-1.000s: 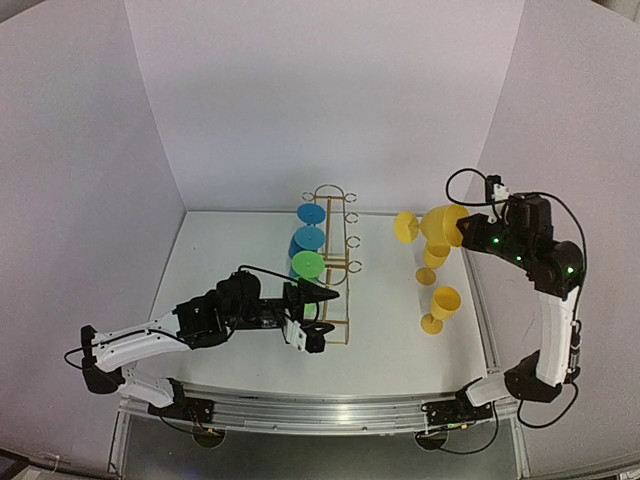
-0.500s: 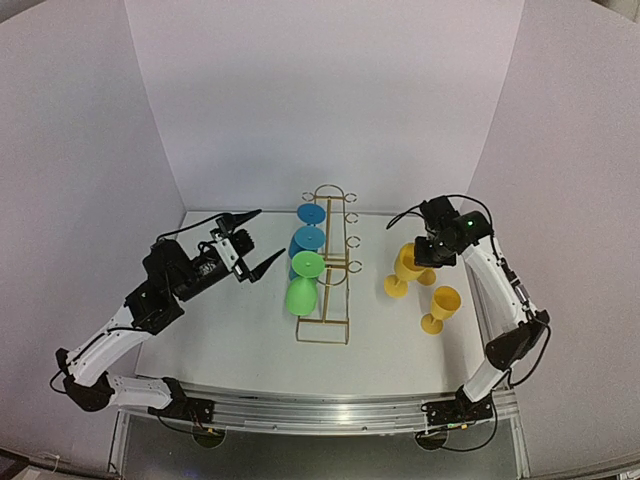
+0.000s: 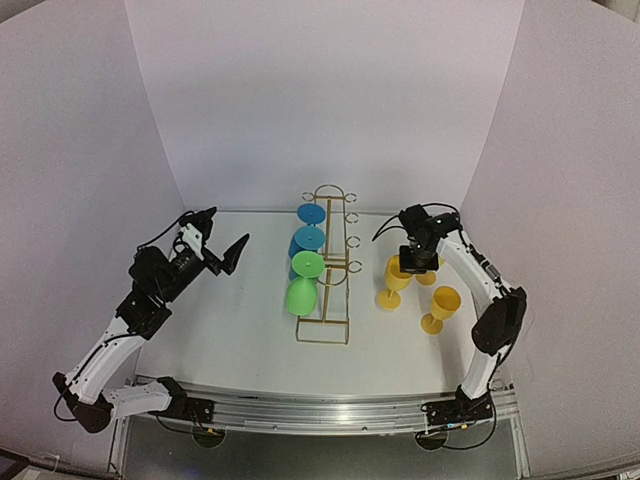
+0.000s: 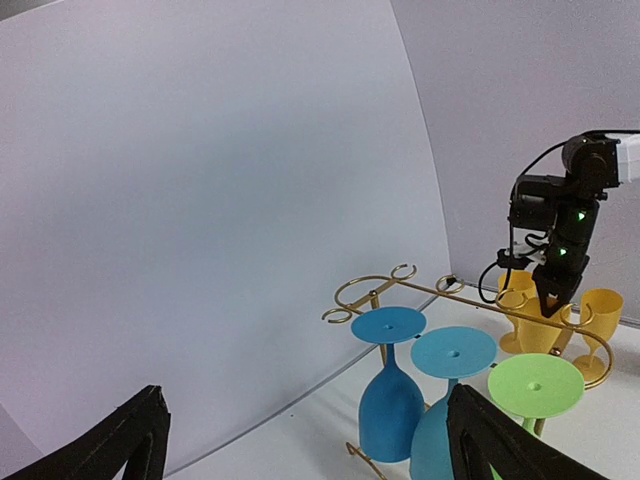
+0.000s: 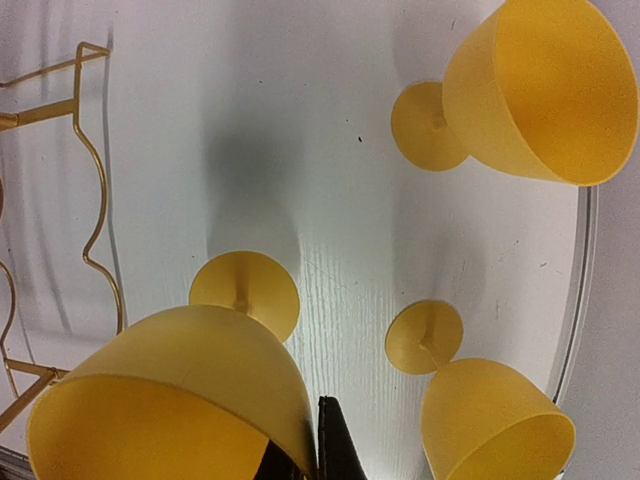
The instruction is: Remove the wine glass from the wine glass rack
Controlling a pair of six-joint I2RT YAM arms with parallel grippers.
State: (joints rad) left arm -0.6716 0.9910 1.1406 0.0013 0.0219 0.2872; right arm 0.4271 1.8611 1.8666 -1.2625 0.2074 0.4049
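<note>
The gold wire wine glass rack [image 3: 338, 283] stands mid-table. Hanging from it upside down are two blue wine glasses [image 3: 311, 213] [image 3: 307, 241] and a green wine glass [image 3: 302, 290]. My left gripper [image 3: 222, 232] is raised to the left of the rack, open and empty. In the left wrist view its gripper [image 4: 305, 392] frames the rack [image 4: 400, 290], a blue glass [image 4: 390, 395] and the green glass [image 4: 535, 385]. My right gripper [image 3: 413, 268] is shut on the rim of a yellow wine glass [image 3: 392, 280]. That yellow glass [image 5: 170, 400] appears to stand on the table, right gripper [image 5: 318, 445] at its edge.
Two more yellow glasses [image 3: 441, 306] [image 3: 430, 277] stand to the right of the held one, seen close in the right wrist view [image 5: 530, 90] [image 5: 490, 420]. White walls enclose the table on three sides. The rack's wavy wire side [image 5: 95, 200] lies left of the held glass.
My left gripper pulled back from the rack, rose to the left and opened wider. My right arm carried the yellow glass down and leftward to the table beside the other yellow glasses.
</note>
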